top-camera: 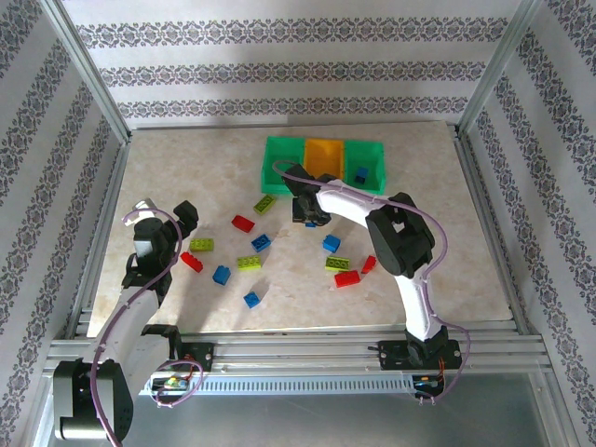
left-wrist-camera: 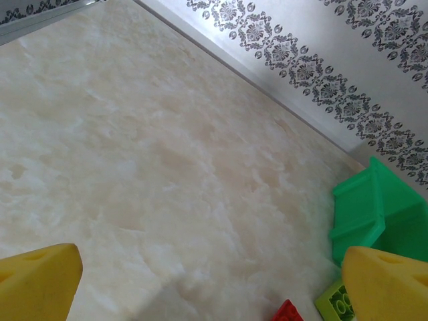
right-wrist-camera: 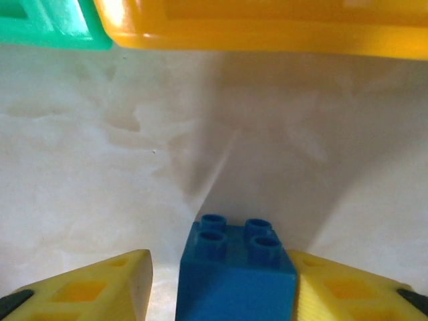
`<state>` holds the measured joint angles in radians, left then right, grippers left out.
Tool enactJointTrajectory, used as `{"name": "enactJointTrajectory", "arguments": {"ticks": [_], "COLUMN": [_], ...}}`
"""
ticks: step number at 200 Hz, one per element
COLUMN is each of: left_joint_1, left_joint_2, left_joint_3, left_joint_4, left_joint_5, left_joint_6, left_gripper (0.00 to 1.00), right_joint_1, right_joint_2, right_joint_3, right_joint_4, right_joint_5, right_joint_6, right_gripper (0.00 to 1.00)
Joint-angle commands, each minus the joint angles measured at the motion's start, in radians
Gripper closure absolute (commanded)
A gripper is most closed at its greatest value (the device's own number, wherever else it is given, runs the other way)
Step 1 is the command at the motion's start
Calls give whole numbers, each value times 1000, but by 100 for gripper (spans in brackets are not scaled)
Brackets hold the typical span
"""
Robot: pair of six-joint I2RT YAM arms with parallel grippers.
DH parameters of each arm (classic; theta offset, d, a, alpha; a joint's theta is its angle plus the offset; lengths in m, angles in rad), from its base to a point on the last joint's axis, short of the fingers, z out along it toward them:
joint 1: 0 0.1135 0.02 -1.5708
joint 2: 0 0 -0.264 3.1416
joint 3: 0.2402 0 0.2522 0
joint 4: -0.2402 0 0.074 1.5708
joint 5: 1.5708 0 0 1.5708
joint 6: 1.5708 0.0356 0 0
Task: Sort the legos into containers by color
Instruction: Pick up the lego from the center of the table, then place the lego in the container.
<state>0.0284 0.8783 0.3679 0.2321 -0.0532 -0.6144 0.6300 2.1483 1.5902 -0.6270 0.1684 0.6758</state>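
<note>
Straddling the blue brick (right-wrist-camera: 234, 277) ready for a lift, your right gripper (right-wrist-camera: 221, 259) isn't clamped yet — there's a gap on one side. Brick's near the table's (right-wrist-camera: 87, 167) middle, just before the orange-yellow bin (right-wrist-camera: 267, 30).

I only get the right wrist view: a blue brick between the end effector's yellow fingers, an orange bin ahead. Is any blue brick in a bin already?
Observer: Yes, one blue brick lies in the right green bin.
Operator: What is the other arm doing?
Observer: The left end effector is wide open over bare table at the far left, holding nothing.
Operator: Any bricks near it?
Observer: A lime brick and a red brick lie on the table just to its right.
</note>
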Motion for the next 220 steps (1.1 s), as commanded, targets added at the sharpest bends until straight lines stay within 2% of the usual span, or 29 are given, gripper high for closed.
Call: {"name": "enactJointTrajectory", "arguments": {"ticks": [1, 87, 160, 220], "left_joint_1": [15, 15, 15, 15], "left_joint_2": [2, 4, -7, -17], "left_joint_3": [14, 14, 23, 29], "left_joint_4": [45, 39, 24, 18], "left_joint_5": [9, 1, 3, 9], "left_joint_6": [1, 5, 8, 5], "left_gripper": [0, 0, 0, 0], "right_joint_1": [-9, -7, -63, -202], "right_joint_2": [30, -20, -255, -345], "right_joint_3": [32, 4, -85, -76], "right_joint_4": [-11, -19, 9, 12], "right_joint_5": [-7, -11, 50, 54], "right_joint_6": [-14, -48, -100, -173], "right_gripper": [53, 79, 82, 81]}}
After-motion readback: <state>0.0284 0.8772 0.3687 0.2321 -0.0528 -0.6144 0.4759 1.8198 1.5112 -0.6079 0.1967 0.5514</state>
